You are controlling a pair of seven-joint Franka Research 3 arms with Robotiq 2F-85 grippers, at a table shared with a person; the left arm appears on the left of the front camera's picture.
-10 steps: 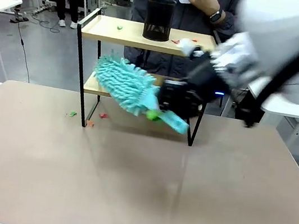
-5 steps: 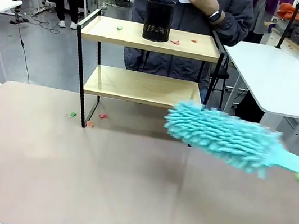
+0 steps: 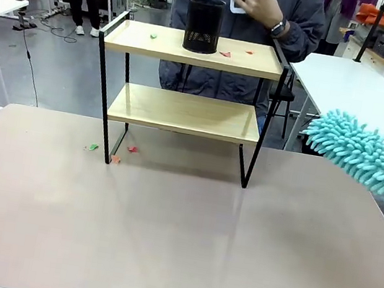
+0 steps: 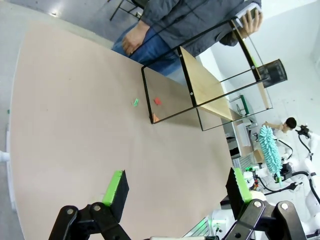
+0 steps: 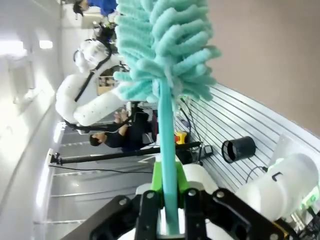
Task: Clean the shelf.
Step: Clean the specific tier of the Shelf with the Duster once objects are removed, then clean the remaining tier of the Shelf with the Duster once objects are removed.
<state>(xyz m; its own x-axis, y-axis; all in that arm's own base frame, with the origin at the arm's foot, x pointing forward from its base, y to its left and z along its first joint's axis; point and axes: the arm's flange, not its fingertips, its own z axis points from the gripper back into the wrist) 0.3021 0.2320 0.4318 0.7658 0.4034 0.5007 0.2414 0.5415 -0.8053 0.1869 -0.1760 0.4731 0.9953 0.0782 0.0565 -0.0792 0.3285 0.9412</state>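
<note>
Duster point(image 3: 368, 159) swings clear of the shelf point(image 3: 182, 112)
Your right tool point(image 5: 168, 200), gripping its handle, has pulled back past the table's point(image 3: 162, 241) right edge. Scraps point(image 3: 225, 53) still litter the top board; your left tool point(image 4: 177, 186) hangs wide, empty.

Lab: white worktables point(image 3: 360, 97), loose cables point(image 3: 57, 33) on grey floor point(image 3: 64, 76).

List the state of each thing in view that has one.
shelf: upright on the table, lower board bare.
pen cup: upright on the shelf's top board.
small scraps: some on the top board, some on the table by a shelf leg.
duster: raised off the table, right of the shelf.
left gripper: jaws open, empty.
right gripper: jaws shut on the duster's handle.
</note>
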